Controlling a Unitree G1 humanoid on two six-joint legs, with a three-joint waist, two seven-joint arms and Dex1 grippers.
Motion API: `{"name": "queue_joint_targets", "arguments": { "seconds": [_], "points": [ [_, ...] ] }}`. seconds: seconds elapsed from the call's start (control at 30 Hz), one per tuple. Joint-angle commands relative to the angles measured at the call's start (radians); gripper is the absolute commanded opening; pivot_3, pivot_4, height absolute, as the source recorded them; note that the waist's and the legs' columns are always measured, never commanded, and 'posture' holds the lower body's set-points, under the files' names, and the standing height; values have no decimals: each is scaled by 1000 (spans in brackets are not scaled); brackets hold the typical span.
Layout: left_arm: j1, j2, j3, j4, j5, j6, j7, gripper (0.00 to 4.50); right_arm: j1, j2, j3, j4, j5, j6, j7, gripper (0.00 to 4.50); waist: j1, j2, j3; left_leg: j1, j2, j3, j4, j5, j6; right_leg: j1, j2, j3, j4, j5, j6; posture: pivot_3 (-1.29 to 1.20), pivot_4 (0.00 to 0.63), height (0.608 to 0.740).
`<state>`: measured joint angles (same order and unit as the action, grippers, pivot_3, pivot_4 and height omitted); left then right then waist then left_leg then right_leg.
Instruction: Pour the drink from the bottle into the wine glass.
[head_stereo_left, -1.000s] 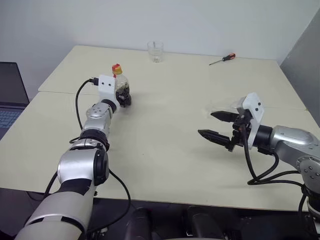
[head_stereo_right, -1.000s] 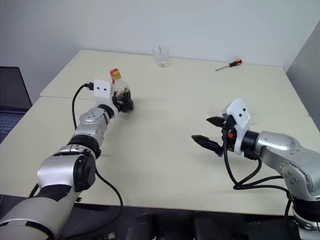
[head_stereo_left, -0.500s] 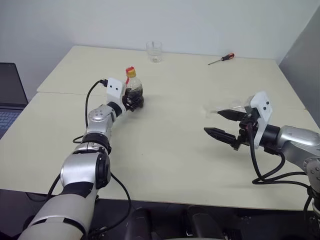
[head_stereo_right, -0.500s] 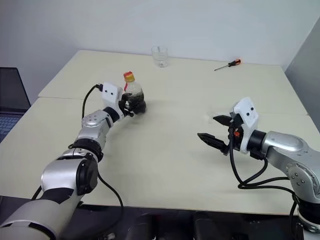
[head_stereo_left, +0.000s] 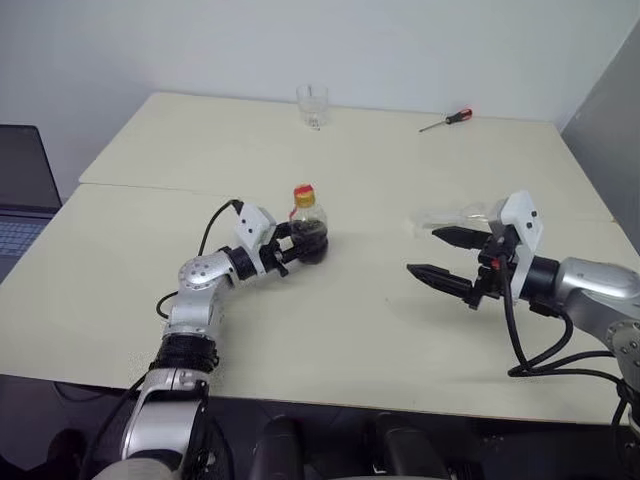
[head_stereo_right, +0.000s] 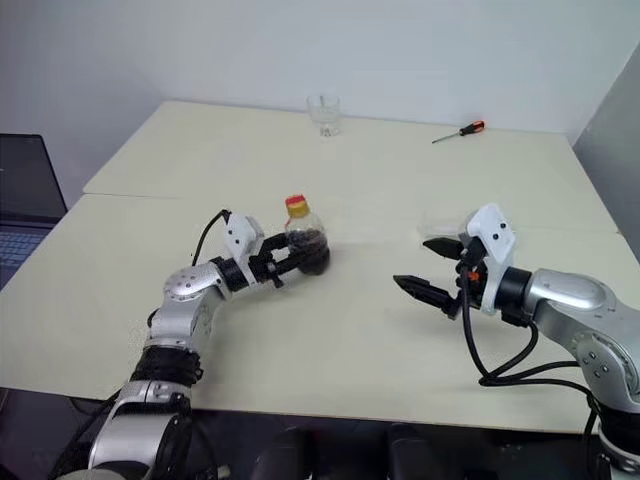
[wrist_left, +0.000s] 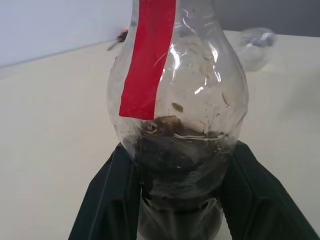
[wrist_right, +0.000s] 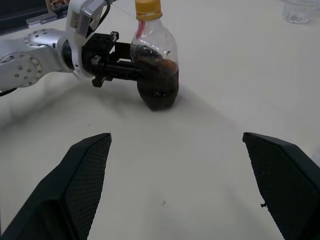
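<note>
Currently: bottle (head_stereo_left: 308, 236), upright, cap on, drink (wrist_right: 157, 87) low inside, clamped between left gripper (head_stereo_left: 303, 240) fingers. Wine glass (head_stereo_left: 455, 214) lying just beyond right gripper (head_stereo_left: 440, 254), whose jaws stand wide, empty. Tumbler (head_stereo_left: 311, 103), screwdriver (head_stereo_left: 445, 119) far off. Step: carrying bottle. Next, judged: uncap, right the glass.
</note>
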<state>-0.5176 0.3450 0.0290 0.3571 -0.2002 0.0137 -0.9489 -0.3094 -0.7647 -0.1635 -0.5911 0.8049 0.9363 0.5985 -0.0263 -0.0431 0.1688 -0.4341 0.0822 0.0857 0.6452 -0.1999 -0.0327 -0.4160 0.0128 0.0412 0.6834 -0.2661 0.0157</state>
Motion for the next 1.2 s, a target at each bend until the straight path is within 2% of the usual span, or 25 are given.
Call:
{"name": "queue_joint_targets", "arguments": {
  "seconds": [0.03, 0.23, 0.43, 0.7, 0.73, 1.07, 1.2],
  "points": [
    [17, -1, -32, -137, -38, 85, 1, 1724, 1, -4, -6, -25, -3, -30, 11, 4500, 0, 0, 0, 0, 0, -1, 0, 0, 0, 1, 0, -1, 0, 0, 0, 0, 150, 740],
    [29, 27, -61, -168, -39, 139, -19, 1698, 7, 3, 6, -28, -5, -42, 7, 4500, -2, 0, 0, 1, 0, -2, 0, 0, 0, 1, 1, 0, 0, 0, 0, 0, 150, 740],
    [32, 58, -103, -128, 7, 111, -14, 1688, 7, 1, 11, -24, -7, -52, 6, 4500, -2, 0, 0, 2, 0, -2, 0, 0, 0, 2, 1, 0, -1, 0, 0, 0, 150, 740],
    [21, 60, -118, -111, 14, 97, 2, 4296, 10, 8, 2, -28, -4, -51, -10, 4500, -2, 1, 0, 2, 0, -2, 0, 0, 0, 2, 1, -1, -1, -2, 4, 0, 150, 740],
    [18, 60, -117, -107, 14, 96, 2, 4462, 10, 9, 2, -27, -4, -52, -12, 4500, -2, 1, 0, 2, 0, -2, 0, 0, 0, 2, 1, 0, -1, -2, 4, 0, 150, 740],
    [-4, 30, -112, -80, -5, 69, -4, 4462, 7, 13, 5, -22, -7, -51, -20, 4500, -2, 1, 0, 2, 0, -2, 0, 0, 0, 2, 1, 0, -1, -3, 4, 0, 150, 740],
    [-52, -11, -102, -2, -5, 26, 19, 4462, 8, 9, 5, -21, -8, -48, -19, 4500, -1, 1, 0, 2, 0, -2, 0, 0, 0, 2, 1, -1, -1, -3, 4, 0, 150, 740]
  ]
}}
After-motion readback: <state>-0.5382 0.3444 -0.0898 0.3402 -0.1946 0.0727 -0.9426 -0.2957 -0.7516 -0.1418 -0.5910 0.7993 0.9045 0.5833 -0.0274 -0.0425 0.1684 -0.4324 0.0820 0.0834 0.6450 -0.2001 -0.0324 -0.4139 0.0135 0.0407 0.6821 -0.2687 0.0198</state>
